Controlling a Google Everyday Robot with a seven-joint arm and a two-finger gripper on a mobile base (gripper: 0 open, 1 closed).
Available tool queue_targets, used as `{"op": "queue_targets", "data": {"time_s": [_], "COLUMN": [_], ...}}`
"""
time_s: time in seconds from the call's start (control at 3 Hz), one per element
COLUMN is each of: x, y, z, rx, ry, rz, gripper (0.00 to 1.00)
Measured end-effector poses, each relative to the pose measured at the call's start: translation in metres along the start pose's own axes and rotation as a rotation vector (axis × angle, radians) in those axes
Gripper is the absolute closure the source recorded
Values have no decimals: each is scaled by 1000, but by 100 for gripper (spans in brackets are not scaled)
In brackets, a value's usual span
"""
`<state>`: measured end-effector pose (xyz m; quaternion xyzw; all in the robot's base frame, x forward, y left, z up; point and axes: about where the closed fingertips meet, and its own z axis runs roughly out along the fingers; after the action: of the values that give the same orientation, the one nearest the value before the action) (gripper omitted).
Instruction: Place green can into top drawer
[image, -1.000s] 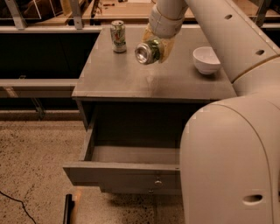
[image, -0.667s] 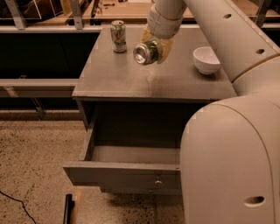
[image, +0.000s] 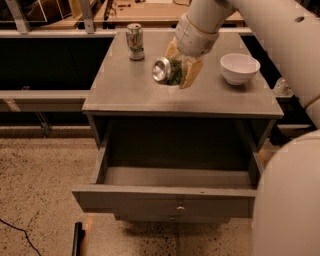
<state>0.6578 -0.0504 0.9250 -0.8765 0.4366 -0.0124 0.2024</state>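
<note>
The gripper hangs above the middle of the grey cabinet top, its two tan fingers clamped on the green can. The can lies on its side in the grasp, clear of the surface, with one shiny silver end turned toward the camera and to the left. The white arm reaches down to it from the upper right.

At far left, a thin black cable trails across the speckled floor, and a dark upright object stands near the bottom edge; what it is cannot be told. On the back left part of the cabinet top a paler whitish can stands upright, well apart from the held one.

Below, the top drawer is pulled out toward the camera — its shallow grey interior lies open, and a small round knob sits at the centre of its front panel. A second knob shows just beneath, on the lower drawer front.

To the right of the gripper a white bowl rests on the cabinet top near its right edge. The robot's pale body fills the lower right corner, covering the drawer's right end.
</note>
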Motion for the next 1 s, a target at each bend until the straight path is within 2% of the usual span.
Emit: {"op": "queue_targets", "data": {"time_s": [0.33, 0.67, 1.0], "x": [-25, -45, -62], "y": [42, 90, 137], "z": [-2, 16, 35], "rx": [0, -50, -118], "ry": [-56, -105, -146], "rz": [195, 372, 505], "gripper": [100, 100, 100]}}
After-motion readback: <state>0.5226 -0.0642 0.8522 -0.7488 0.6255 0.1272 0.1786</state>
